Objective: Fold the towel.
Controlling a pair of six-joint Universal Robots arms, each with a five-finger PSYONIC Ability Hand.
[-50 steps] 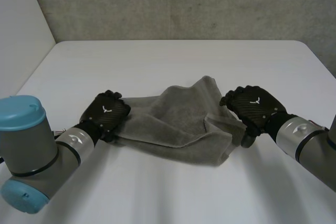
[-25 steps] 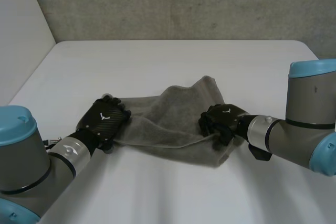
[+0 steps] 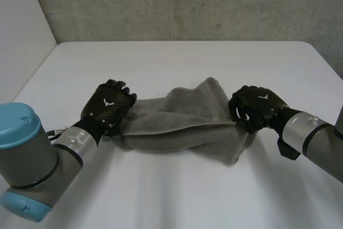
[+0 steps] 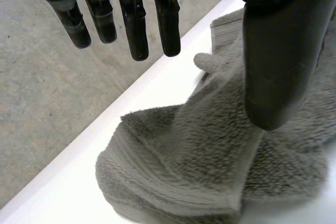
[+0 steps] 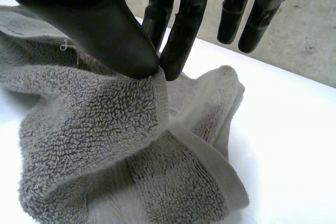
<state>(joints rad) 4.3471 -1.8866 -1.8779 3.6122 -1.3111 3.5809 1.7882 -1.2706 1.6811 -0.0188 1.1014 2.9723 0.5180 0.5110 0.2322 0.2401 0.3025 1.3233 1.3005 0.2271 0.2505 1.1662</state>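
Note:
A crumpled grey towel (image 3: 177, 127) lies stretched across the middle of the white table (image 3: 177, 63). My left hand (image 3: 110, 105) is at the towel's left end. In the left wrist view its fingers (image 4: 134, 19) are straight and spread, and the thumb stands apart over the towel (image 4: 210, 171), gripping nothing. My right hand (image 3: 257, 105) is at the towel's right end. In the right wrist view its thumb (image 5: 89, 19) and fingers pinch a hemmed edge of the towel (image 5: 94, 145), lifting it slightly off the table.
A grey concrete wall (image 3: 187, 4) runs behind the table's far edge. Bare white tabletop lies in front of and behind the towel, and the floor (image 4: 47, 103) shows past the table's edge beside my left hand.
My right hand has closed on the towel's right edge and drawn it to the right, stretching the towel out. My left hand has shifted slightly at the left end and stayed open.

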